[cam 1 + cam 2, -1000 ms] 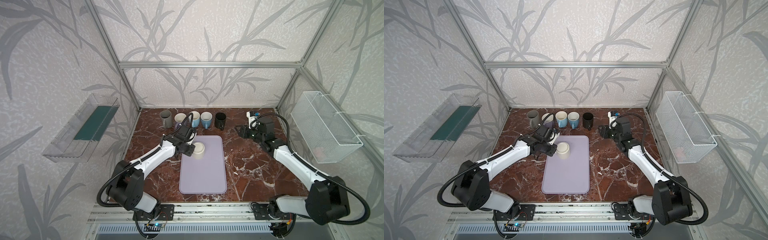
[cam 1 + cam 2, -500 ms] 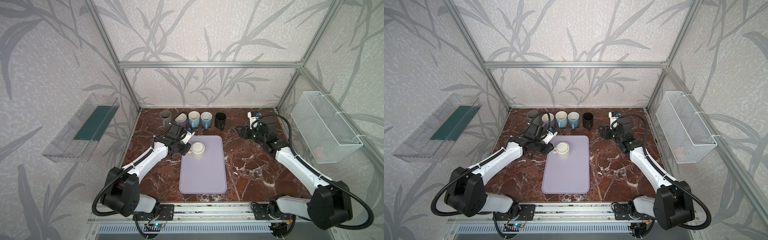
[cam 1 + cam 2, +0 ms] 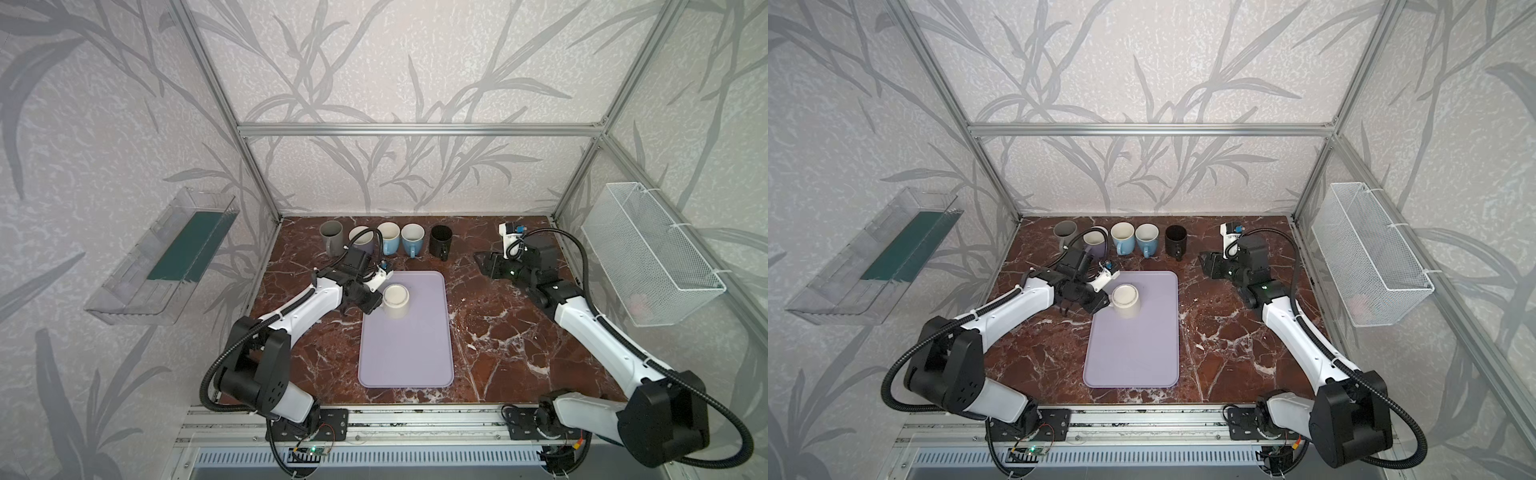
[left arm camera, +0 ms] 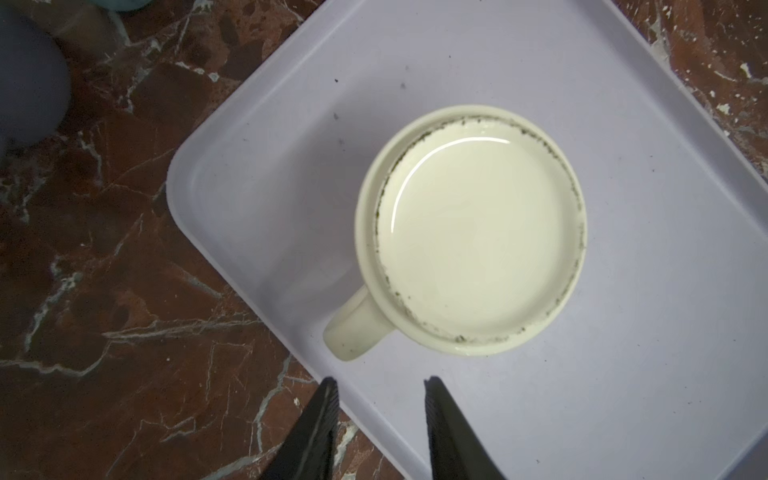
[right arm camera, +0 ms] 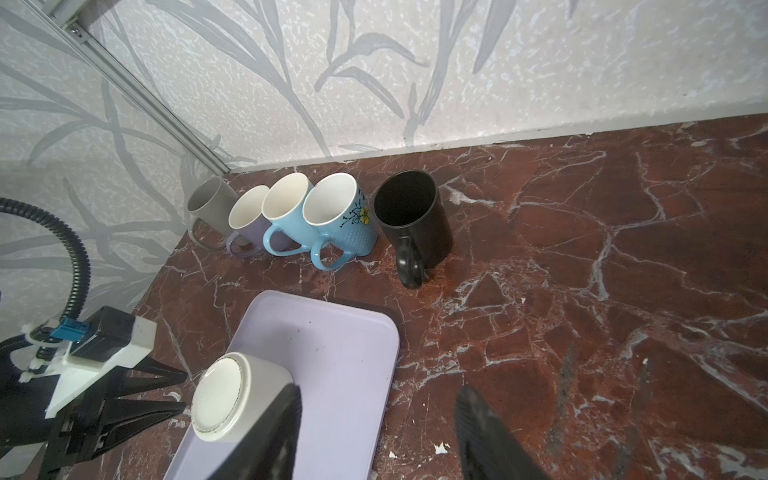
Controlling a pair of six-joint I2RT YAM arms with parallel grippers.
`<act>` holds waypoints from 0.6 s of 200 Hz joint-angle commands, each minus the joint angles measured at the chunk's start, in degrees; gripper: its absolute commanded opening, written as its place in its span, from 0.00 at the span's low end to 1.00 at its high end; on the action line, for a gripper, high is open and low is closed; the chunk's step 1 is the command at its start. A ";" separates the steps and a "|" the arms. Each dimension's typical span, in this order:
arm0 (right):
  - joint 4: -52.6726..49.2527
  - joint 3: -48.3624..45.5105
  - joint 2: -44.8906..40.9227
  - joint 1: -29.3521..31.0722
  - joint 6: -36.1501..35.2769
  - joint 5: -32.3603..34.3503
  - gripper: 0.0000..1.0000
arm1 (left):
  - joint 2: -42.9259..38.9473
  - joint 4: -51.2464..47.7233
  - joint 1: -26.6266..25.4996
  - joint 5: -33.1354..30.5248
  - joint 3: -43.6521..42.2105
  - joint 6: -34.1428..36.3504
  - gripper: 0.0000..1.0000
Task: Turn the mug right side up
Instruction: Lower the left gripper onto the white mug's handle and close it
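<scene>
Left wrist view: a cream ceramic mug (image 4: 469, 232) is seen standing upside down, its flat base turned upward, on a lavender rectangular plastic tray (image 4: 623, 353), close to one of the tray's rounded corners. The mug's handle (image 4: 353, 328) is turned toward the left gripper (image 4: 379, 380). The gripper's two black fingers are held moderately apart, and nothing is caught between them. The handle lies just ahead of the fingertips, with a strip of bare tray between, so no contact is made.

In both top views the mug is placed at the far left corner of the tray, and the left gripper is held low just beside it on the left, over the tray's edge. The tray is laid on a red-brown marble tabletop (image 3: 498, 332).

The right gripper (image 5: 378, 390) is held above the bare tabletop, to the right of the tray's far end and well apart from the cream mug. In the right wrist view its jaws are seen spread wide and empty.

Along the back wall a row of upright mugs is lined up: a grey mug (image 5: 210, 203), a lilac mug (image 5: 249, 216), a plain light blue mug (image 5: 286, 208), a light blue mug with a flower print (image 5: 340, 220) and a black mug (image 5: 411, 216), which is set slightly apart from the rest.
</scene>
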 commanded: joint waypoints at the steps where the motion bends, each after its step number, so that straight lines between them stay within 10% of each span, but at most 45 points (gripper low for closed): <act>1: -1.18 -0.68 -1.83 -0.29 -0.50 0.30 0.60 | 1.21 -1.26 0.66 0.30 2.62 3.30 0.38; 120: -2.41 -0.93 -3.50 -1.01 -0.60 1.01 0.61 | 9.92 -5.44 2.47 7.94 8.25 7.41 0.37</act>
